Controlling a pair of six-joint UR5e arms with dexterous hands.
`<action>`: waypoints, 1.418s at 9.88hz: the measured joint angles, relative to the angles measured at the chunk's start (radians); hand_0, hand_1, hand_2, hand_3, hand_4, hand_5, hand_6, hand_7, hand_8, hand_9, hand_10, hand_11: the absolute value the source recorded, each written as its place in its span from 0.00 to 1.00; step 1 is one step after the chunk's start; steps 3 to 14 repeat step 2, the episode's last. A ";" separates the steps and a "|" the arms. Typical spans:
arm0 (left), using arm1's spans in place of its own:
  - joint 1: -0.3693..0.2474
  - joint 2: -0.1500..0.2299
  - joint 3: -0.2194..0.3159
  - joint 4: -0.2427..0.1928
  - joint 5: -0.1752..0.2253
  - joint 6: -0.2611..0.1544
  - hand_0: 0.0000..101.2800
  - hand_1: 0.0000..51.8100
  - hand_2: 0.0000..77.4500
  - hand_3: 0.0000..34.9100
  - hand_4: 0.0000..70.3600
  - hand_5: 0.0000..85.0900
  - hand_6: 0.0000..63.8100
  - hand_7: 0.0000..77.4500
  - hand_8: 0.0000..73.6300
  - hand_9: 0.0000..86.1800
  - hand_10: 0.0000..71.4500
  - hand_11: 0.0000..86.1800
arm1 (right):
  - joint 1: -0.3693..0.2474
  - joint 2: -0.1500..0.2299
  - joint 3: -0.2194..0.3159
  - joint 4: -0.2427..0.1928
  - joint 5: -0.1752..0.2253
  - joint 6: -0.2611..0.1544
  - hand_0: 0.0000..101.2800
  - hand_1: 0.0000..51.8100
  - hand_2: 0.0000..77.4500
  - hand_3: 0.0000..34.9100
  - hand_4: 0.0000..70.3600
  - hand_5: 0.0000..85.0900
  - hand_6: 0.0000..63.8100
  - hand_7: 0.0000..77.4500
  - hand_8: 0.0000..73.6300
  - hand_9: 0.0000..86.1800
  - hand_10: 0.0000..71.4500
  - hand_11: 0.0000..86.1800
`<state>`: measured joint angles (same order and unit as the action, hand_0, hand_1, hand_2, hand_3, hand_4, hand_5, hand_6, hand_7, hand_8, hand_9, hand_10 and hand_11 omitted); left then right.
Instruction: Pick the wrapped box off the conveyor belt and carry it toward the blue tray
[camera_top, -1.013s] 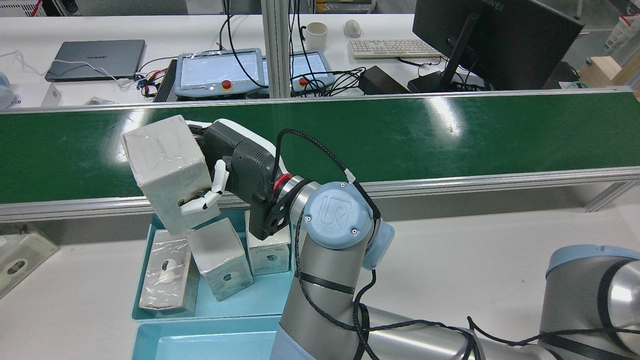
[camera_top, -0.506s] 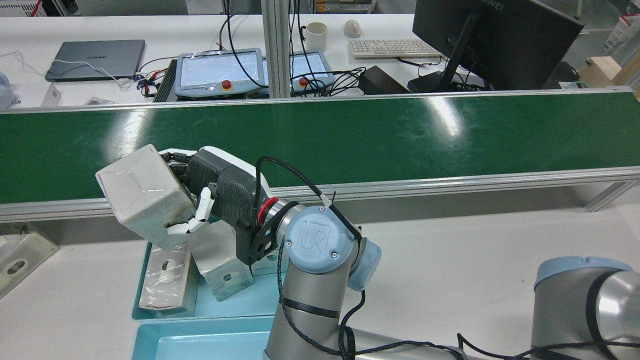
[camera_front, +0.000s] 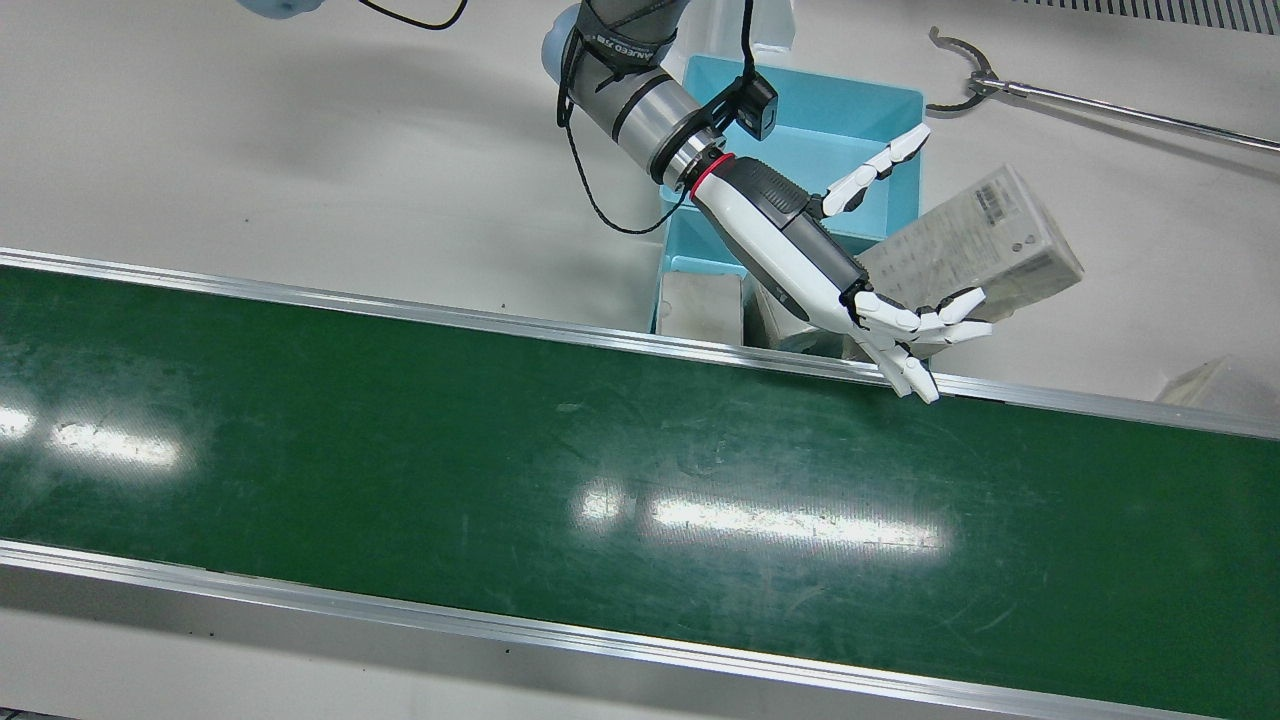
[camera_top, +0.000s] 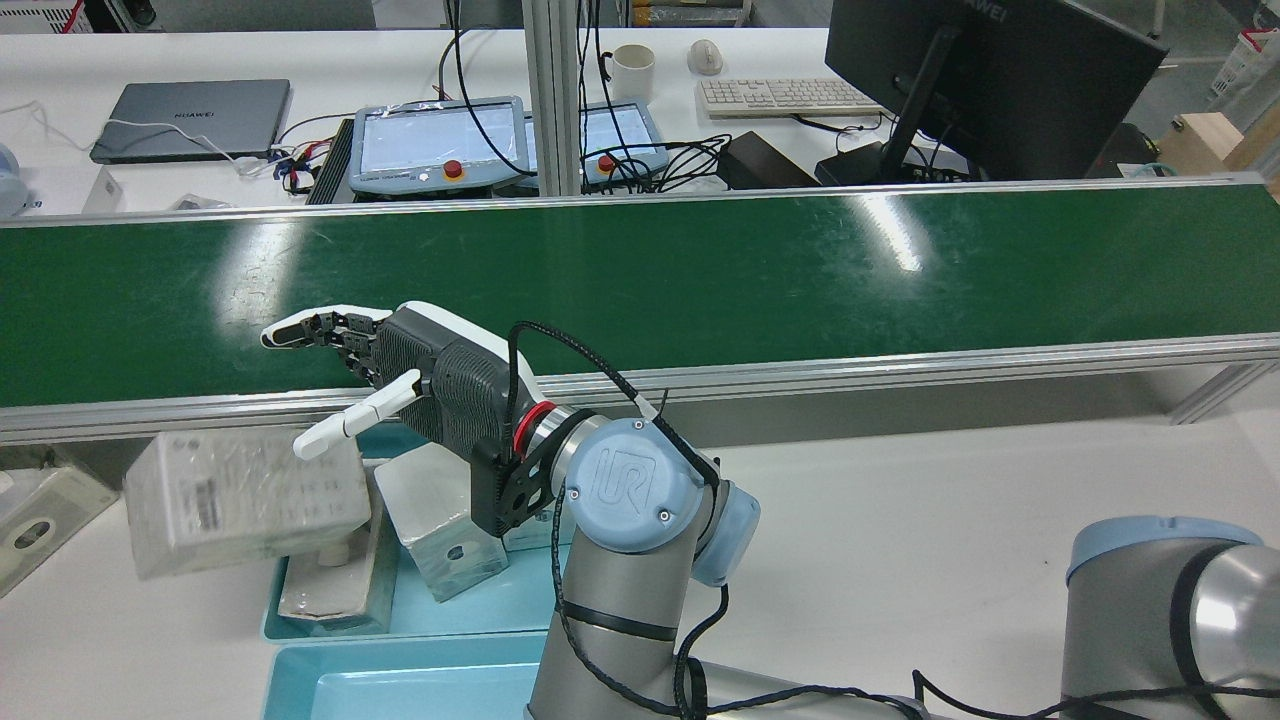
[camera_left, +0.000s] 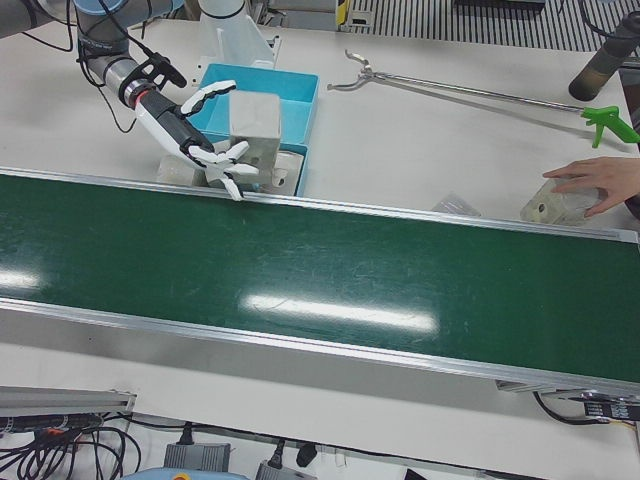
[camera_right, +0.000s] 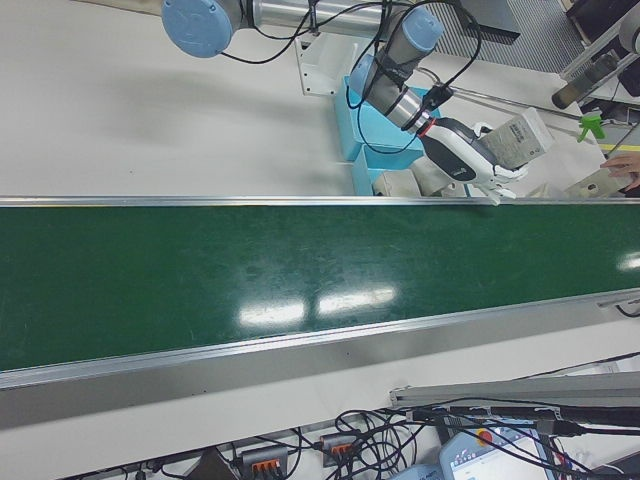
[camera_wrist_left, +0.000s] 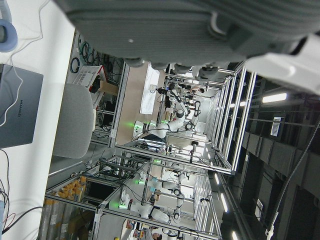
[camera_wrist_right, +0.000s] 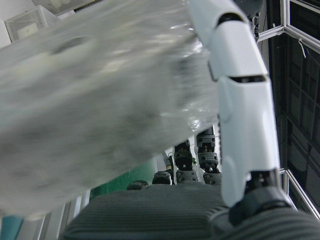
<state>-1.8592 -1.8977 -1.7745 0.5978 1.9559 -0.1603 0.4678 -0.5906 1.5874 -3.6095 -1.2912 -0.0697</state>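
Note:
The wrapped box (camera_top: 245, 500) is out of my hand and is in the air above the left side of the blue tray (camera_top: 520, 600), partly over the white table. It also shows in the front view (camera_front: 970, 245) beside the tray (camera_front: 800, 110). My right hand (camera_top: 420, 370) is open with its fingers spread, above the belt's near rail and just right of the box; in the front view the hand (camera_front: 830, 270) reaches across the tray. In the right hand view the box (camera_wrist_right: 100, 100) is blurred and close to one finger (camera_wrist_right: 240, 100). The left hand view shows the hand's underside (camera_wrist_left: 190, 25) and the lab beyond.
The green conveyor belt (camera_top: 700, 270) runs across behind the tray. Other wrapped boxes (camera_top: 440, 520) sit in the tray. A second blue tray (camera_top: 400, 680) lies nearer. A clear box (camera_top: 40, 515) sits at far left. A person's hand (camera_left: 600, 180) holds a box; a grabber tool (camera_left: 470, 90) lies nearby.
My right hand carried the box down and left off the belt, then opened. The box has left the hand and is now in the air above the tray's left side.

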 joint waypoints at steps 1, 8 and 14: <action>0.000 0.000 0.000 0.000 0.000 0.000 0.00 0.00 0.01 0.00 0.00 0.01 0.01 0.01 0.01 0.00 0.00 0.01 | 0.000 0.000 0.001 0.000 0.000 0.000 0.49 0.37 0.15 0.02 0.26 0.37 0.16 0.20 0.01 0.02 0.00 0.01; 0.000 0.000 0.000 0.000 0.000 0.000 0.00 0.00 0.01 0.00 0.00 0.01 0.01 0.01 0.01 0.00 0.01 0.01 | 0.000 -0.001 0.002 -0.001 0.000 0.001 0.51 0.34 0.15 0.04 0.25 0.38 0.16 0.20 0.01 0.06 0.00 0.01; 0.000 0.000 0.000 0.000 0.000 0.000 0.00 0.00 0.01 0.00 0.00 0.01 0.01 0.01 0.01 0.00 0.01 0.01 | 0.000 -0.001 0.002 -0.001 0.000 0.001 0.51 0.34 0.15 0.04 0.25 0.38 0.16 0.20 0.01 0.06 0.00 0.01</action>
